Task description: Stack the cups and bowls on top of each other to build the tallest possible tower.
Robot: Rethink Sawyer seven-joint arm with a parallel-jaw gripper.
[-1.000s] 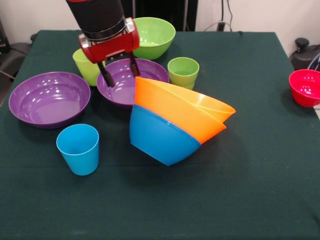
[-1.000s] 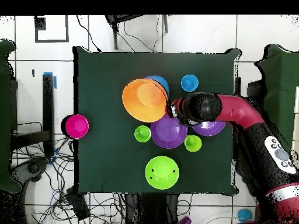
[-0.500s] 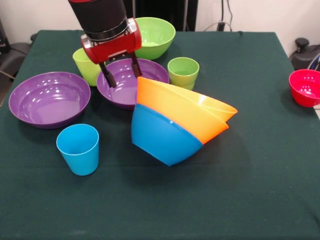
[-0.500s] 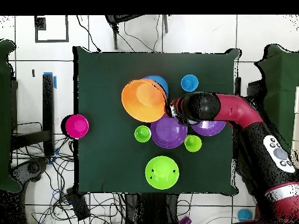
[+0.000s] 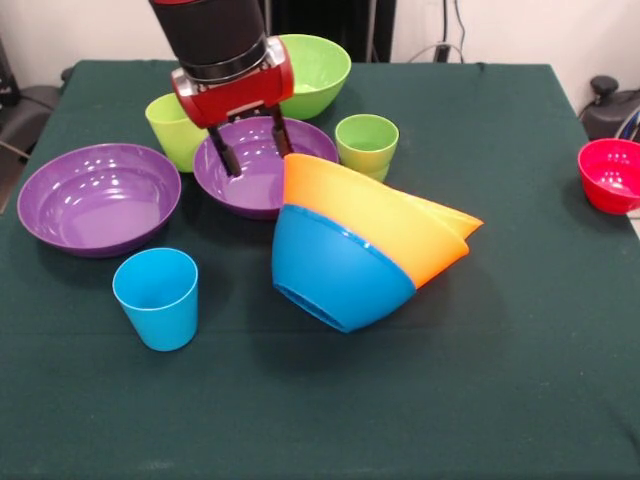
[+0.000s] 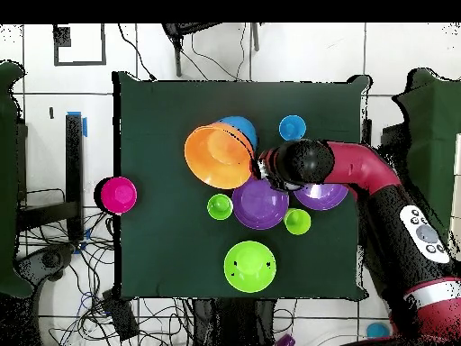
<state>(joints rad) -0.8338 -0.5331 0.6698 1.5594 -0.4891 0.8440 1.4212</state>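
Front view: the gripper [image 5: 255, 147] hangs over the centre purple bowl [image 5: 262, 166] with its two dark fingers spread apart and nothing between them. One finger stands just beside, possibly touching, the upper rim of the tower [image 5: 365, 255]; contact cannot be confirmed. The tower lies immediately to the picture-right of the gripper, near the table [image 5: 520, 380] centre. It consists of two orange bowls nested in a blue bowl, all tipped on their side with the rims facing up and to the picture-right and the blue base resting on the green cloth.

A second purple bowl [image 5: 98, 197] sits at picture-left, with the sky blue cup [image 5: 157, 298] in front of it. A yellow-green cup [image 5: 172, 131] stands behind the gripper, a ridged green cup [image 5: 366, 145] just behind the tower, a green bowl [image 5: 308, 75] at the far edge, and a red bowl [image 5: 609, 175] well apart at picture-right.
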